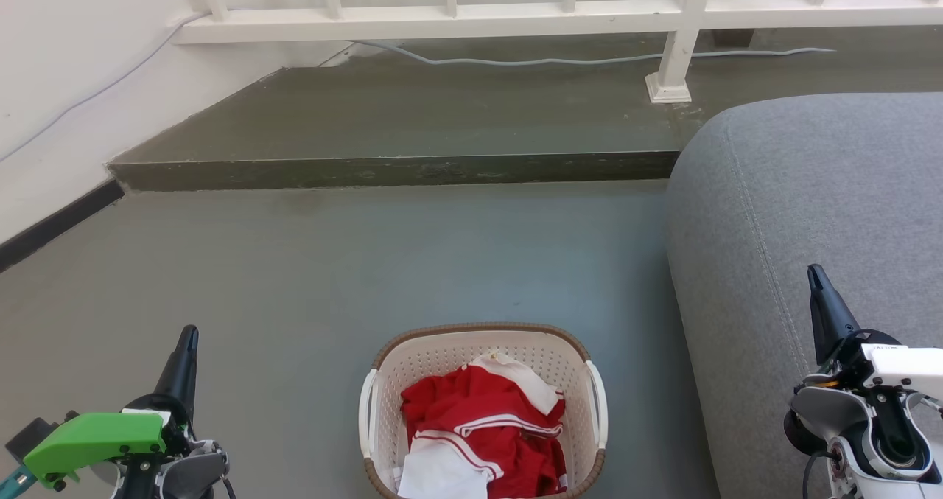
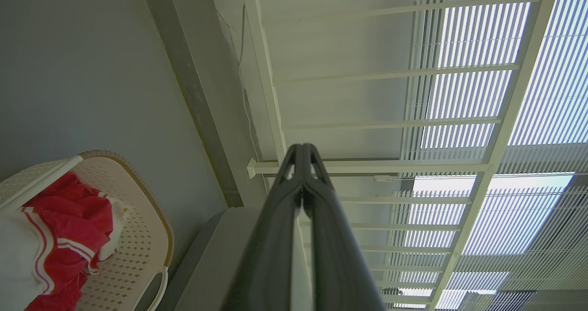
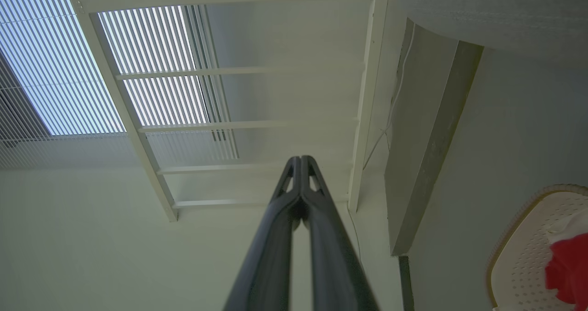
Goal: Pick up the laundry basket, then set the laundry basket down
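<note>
Left gripper [image 1: 188,333] and right gripper [image 1: 814,272] flank cream perforated brown-rimmed laundry basket [image 1: 449,357].

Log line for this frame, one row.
phase: done | laundry basket: on floor, set down | left gripper: shut | right gripper: shut

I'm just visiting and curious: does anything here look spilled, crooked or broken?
Nothing much stands out. The laundry basket stands upright on the floor, its red and white clothes crumpled but all inside. The one untidy thing is a loose grey cable snaking across the raised step below the railing.
</note>
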Controlling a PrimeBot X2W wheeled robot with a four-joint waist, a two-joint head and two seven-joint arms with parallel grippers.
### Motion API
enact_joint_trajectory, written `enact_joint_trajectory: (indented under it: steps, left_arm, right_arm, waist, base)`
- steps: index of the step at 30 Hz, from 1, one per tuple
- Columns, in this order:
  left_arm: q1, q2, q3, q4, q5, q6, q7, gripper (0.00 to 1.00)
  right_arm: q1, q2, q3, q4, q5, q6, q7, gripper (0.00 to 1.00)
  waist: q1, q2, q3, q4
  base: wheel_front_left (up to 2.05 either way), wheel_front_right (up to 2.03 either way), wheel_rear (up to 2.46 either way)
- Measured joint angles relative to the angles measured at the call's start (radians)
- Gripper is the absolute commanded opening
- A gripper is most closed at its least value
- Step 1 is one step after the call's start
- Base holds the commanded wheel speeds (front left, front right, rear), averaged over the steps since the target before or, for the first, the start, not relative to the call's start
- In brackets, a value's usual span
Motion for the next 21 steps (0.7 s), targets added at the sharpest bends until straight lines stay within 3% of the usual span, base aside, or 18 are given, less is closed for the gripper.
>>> enact_joint_trajectory:
  steps: [21]
  left_arm:
    - [0.000, 0.000, 0.000, 0.000, 0.000, 0.000, 0.000, 0.00]
  right_arm:
    - [0.000, 0.000, -0.002, 0.000, 0.000, 0.000, 0.003, 0.00]
  waist:
    - [0.0000, 0.0000, 0.000, 0.000]
  base:
    - [0.00, 0.00, 0.00]
